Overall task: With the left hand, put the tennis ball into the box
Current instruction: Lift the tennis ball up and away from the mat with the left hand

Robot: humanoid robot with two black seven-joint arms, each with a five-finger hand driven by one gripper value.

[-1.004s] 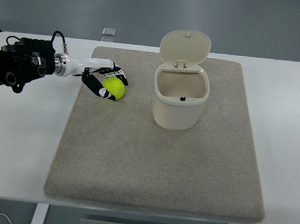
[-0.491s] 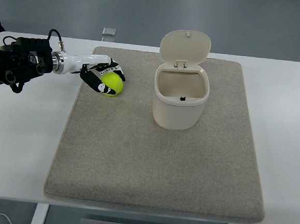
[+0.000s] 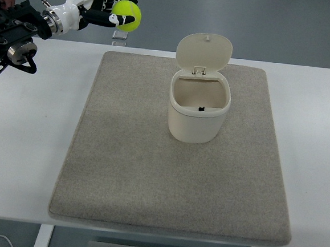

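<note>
1. Top view: left hand (image 3: pixel 108 7) at the upper left, fingers (image 3: pixel 115 18) wrapped around the tennis ball (image 3: pixel 126 14), arm entering from the left edge with black housing and a silver wrist ring.
2. Tennis ball yellow-green, raised clear of the counter (image 3: pixel 26 147), seen against the grey floor beyond the counter's far edge, up and to the left of the box (image 3: pixel 198 112).
3. Small pale square object (image 3: pixel 120 35) on the floor, just below the ball in the picture.
4. Box cream-coloured, standing upright on the grey mat (image 3: pixel 127 172), its hinged lid (image 3: pixel 204 51) tipped up and back, inside showing empty.
5. Mat spread across the middle of the white counter.
6. Right hand out of sight.
</note>
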